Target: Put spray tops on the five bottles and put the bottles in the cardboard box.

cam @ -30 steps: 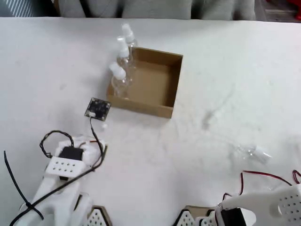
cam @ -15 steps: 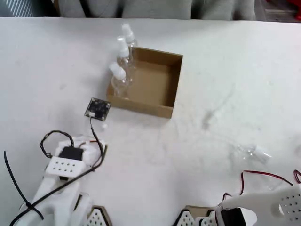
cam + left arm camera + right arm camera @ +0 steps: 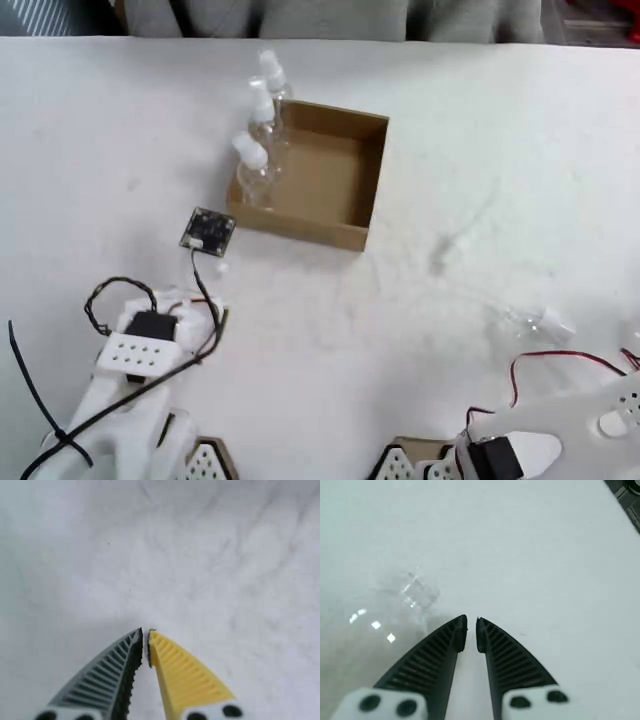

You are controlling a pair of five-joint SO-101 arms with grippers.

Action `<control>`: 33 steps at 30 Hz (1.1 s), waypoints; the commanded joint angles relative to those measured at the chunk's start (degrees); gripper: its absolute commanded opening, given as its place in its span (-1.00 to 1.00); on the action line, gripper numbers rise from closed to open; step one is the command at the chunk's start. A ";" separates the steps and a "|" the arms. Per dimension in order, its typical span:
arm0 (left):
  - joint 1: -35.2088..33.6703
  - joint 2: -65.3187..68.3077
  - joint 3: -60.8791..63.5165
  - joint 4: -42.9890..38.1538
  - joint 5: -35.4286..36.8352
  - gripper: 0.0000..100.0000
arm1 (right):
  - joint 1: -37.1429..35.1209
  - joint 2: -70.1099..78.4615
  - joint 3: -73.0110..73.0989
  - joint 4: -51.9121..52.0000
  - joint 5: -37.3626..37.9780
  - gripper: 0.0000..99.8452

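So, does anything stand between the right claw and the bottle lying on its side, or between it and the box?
Nothing visible does. Bare table separates the right claw from the lying bottle, and bare table runs from it to the cardboard box.

The tabletop is showing plain white, faintly mottled grey. The cardboard box is showing plain brown. Three bottles by its left wall are showing clear with white spray tops; another bottle near the tabletop's right edge is showing clear, with no spray top. The left gripper is showing one grey and one yellow ribbed finger; the right gripper is showing two black ribbed ones. A small board is showing black.
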 commanded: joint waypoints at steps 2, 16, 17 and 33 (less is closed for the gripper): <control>-0.48 -1.80 -1.14 -1.23 -0.70 -0.94 | -2.15 1.27 -19.69 14.20 -5.54 -0.96; -0.48 -1.80 -1.14 -1.23 -0.70 -0.93 | -3.74 3.30 -43.16 47.52 -10.99 -0.61; -0.48 -1.80 -1.14 -1.23 -0.70 -0.93 | -3.56 3.30 -42.11 47.60 -10.99 -0.62; -0.48 -1.80 -1.14 -1.23 -0.79 -0.93 | -5.85 5.76 -31.47 46.73 -19.60 -0.43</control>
